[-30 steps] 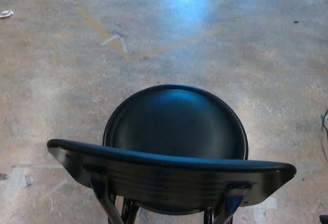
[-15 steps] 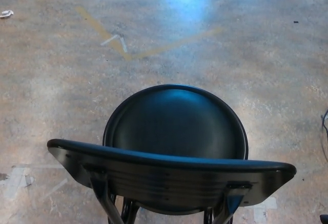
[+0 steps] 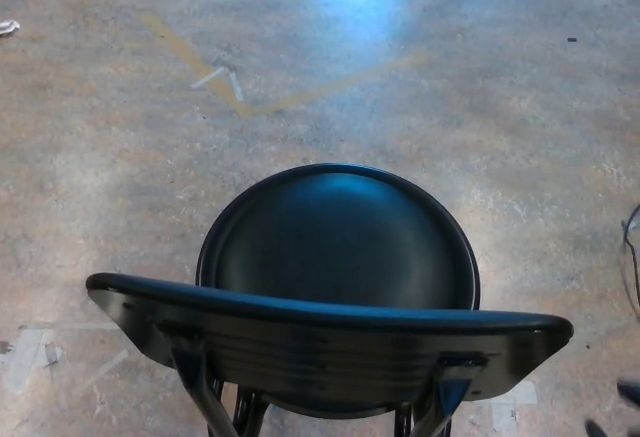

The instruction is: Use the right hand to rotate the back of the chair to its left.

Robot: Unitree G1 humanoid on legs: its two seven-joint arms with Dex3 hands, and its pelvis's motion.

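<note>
A black chair stands on the concrete floor right below me. Its round seat (image 3: 340, 237) fills the middle of the head view. The curved backrest (image 3: 330, 342) runs across the bottom, on the side nearest me, and its two supports go down out of the picture. Small dark parts of my right hand (image 3: 628, 394) show at the bottom right corner, to the right of the backrest's end and apart from it. Too little of that hand shows to tell how it is held. My left hand does not show.
A dark cable (image 3: 630, 247) lies at the right edge. On the floor are a faded yellow line (image 3: 190, 57), white tape marks (image 3: 225, 79), worn tape patches (image 3: 30, 347) at the lower left and a white scrap (image 3: 8, 27) at the far left.
The whole picture has shifted slightly, so the camera moved. More of my right hand now shows at the bottom right corner, a little higher. The chair has not turned.
</note>
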